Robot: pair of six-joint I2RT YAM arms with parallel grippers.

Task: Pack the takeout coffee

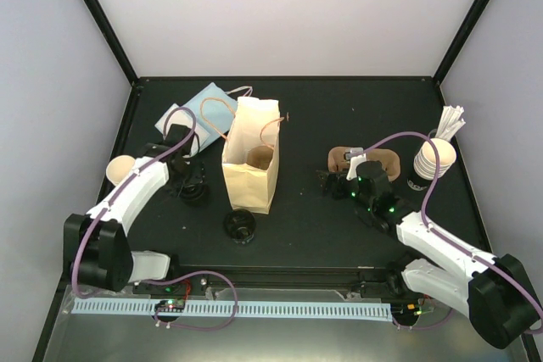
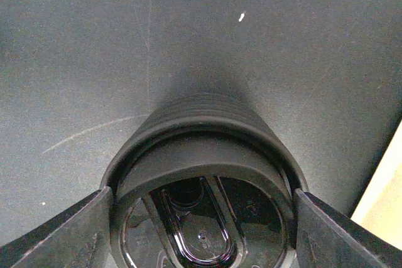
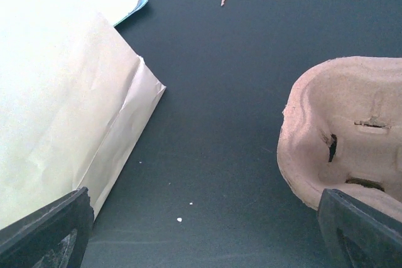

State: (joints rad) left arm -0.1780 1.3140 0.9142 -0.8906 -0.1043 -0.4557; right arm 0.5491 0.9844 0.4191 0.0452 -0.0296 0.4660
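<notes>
Mid-table, a tall cream paper bag (image 1: 250, 167) stands open while the left gripper (image 2: 202, 196) straddles a ribbed black cup with a black lid (image 2: 201, 123). Its fingers sit wide at the rim, and whether they pinch it cannot be told. The takeout coffee (image 1: 117, 167) is this lidded cup; a small cream-beige thing sits beside the left arm near the table's left edge. Packing looks to be the step in hand, and it calls next for a firm grip and lift. The right gripper (image 3: 202, 218) hangs fully open and empty. Pale walls (image 1: 288, 14) enclose a matte black table (image 1: 339, 108) flecked with white crumbs (image 3: 179, 219).

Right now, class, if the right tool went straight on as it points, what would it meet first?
Likely the bare table, in the gap between paper bag and pulp carrier; depth is unclear.
</notes>
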